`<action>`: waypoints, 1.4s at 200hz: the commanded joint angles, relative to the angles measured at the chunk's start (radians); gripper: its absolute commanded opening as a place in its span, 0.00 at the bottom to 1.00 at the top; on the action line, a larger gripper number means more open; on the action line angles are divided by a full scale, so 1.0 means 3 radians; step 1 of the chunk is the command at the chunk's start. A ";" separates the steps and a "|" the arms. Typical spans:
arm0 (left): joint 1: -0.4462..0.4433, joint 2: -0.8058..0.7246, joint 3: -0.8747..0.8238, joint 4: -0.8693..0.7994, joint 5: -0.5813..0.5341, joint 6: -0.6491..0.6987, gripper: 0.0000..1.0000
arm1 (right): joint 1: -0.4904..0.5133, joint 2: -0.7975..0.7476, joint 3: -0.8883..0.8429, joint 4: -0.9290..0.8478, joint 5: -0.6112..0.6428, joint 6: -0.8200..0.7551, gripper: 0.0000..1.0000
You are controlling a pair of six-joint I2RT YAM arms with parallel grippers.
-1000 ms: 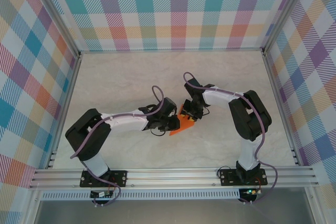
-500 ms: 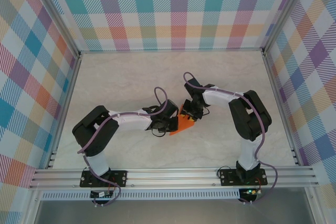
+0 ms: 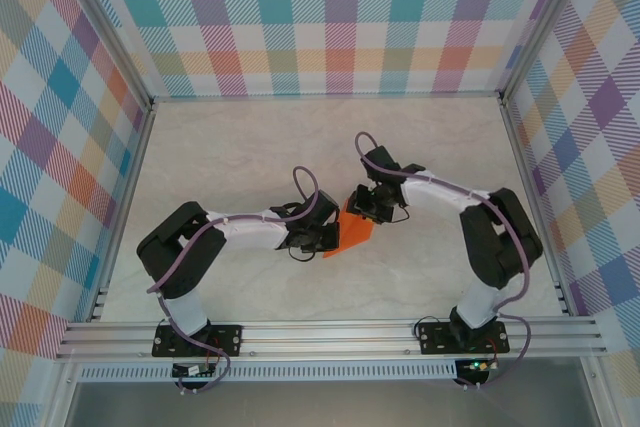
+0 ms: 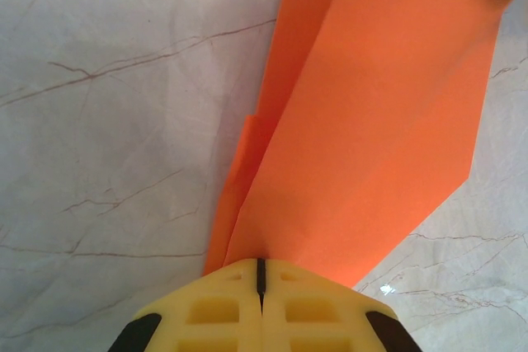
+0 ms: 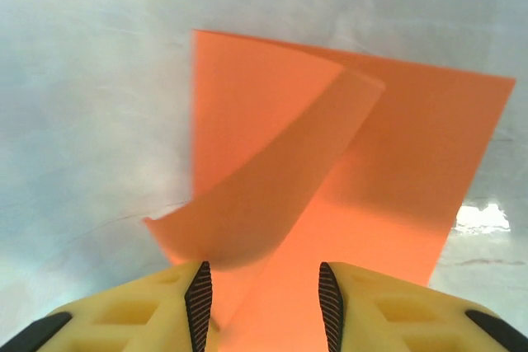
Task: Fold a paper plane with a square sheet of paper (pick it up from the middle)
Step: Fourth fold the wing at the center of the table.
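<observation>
The left hand [image 4: 261,274] is clamped flat on the near edge of the square sheet of paper [image 4: 371,121], its yellow fingers [image 4: 214,312] pressed together so that only a thin seam shows between them. From that pinch the orange sheet fans out toward 12 and 1 o'clock in the left wrist view, in folded layers, with a narrow flap edge peeking out at 10 o'clock. The right hand [image 5: 264,307] stands with its fingers [image 5: 148,315] apart, and the paper runs into the gap between them; whether either pad touches it I cannot tell. Ahead of that hand one layer curls up and over toward 1 o'clock, while the rest lies flat toward 12 o'clock. From above, the sheet sits near the middle of the pale marbled tabletop [image 3: 250,147], the left hand at its 9 o'clock and the right hand at its 12 o'clock.
</observation>
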 commanded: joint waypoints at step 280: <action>-0.0024 0.0113 -0.0273 -0.0365 -0.0024 -0.0055 0.00 | -0.0070 0.0455 -0.0532 0.1081 -0.0706 -0.0561 0.00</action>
